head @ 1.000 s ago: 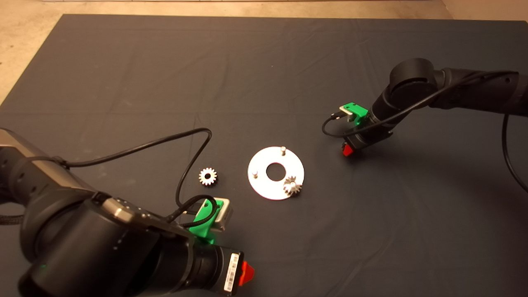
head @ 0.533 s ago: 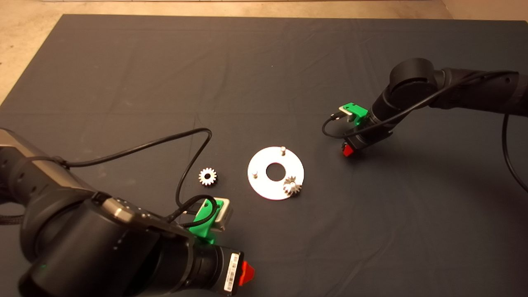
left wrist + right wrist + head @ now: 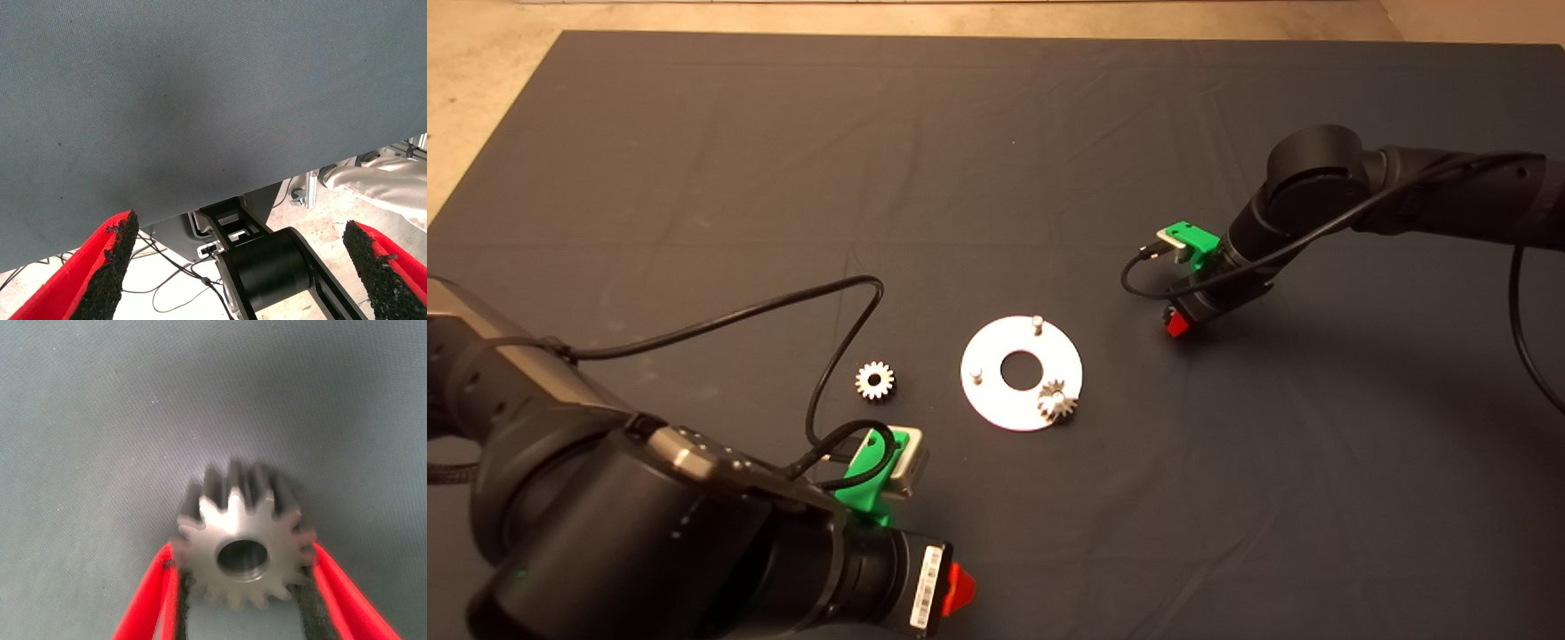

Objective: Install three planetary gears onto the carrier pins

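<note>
Nothing has moved since a second ago. My mat (image 3: 996, 133) lies broad and bare toward its far edge. My left gripper (image 3: 243, 267) waits at the near-left edge, fingers spread wide. The disc (image 3: 996, 404) sits mid-mat, one gear seated (image 3: 1056, 403), two carrier pins (image 3: 1037, 322) bare. My right gripper (image 3: 241, 600), just right of it, pinches a gear (image 3: 241, 540). A loose gear (image 3: 874, 380) lies left.

R end effector (image 3: 1176, 324) mostly hidden under its arm in head view; held gear (image 3: 243, 543) unseen there.
</note>
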Robot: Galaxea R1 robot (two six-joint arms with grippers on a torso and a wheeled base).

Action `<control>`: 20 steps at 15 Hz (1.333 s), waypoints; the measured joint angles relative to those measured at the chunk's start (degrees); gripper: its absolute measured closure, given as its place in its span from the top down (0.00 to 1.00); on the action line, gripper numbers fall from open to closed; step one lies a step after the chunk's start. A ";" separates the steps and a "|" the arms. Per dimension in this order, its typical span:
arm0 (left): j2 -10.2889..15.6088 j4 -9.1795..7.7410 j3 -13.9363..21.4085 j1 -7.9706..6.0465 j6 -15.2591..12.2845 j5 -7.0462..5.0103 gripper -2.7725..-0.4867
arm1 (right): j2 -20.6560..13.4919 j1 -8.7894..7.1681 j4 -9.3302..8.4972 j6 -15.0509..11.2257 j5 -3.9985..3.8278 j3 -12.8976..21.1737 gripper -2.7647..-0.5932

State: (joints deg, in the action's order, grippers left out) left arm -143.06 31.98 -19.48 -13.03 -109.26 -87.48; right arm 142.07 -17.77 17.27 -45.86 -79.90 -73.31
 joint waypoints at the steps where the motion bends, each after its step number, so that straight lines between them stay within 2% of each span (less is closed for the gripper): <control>1: -0.02 0.00 0.00 0.00 0.00 0.00 0.75 | 0.00 0.00 0.00 0.00 0.08 0.29 0.13; 6: -0.18 0.00 0.00 0.00 0.02 0.00 0.75 | -0.06 -0.02 0.00 0.00 0.07 2.28 0.11; 11: -0.28 0.00 0.00 0.00 0.01 0.02 0.75 | -0.32 -0.46 -0.02 0.00 0.05 6.64 0.11; 13: -0.28 0.00 0.00 0.00 0.00 0.00 0.75 | -0.32 -1.35 0.00 0.00 0.02 7.11 0.11; 16: -0.30 0.00 0.00 0.00 0.00 0.00 0.75 | -0.30 -3.89 0.02 -0.09 -0.15 9.56 0.11; 18: -0.30 0.00 0.00 0.00 0.02 0.00 0.75 | 0.78 -4.13 -0.05 -0.30 -0.20 11.04 0.11; 20: -0.33 0.00 0.00 0.00 0.01 0.02 0.75 | 2.97 -4.13 -0.11 -0.37 -0.26 11.13 0.11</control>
State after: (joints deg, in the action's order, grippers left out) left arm -143.39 31.98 -19.48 -13.03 -109.25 -87.46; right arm 145.04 -21.91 17.16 -46.23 -80.15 -62.18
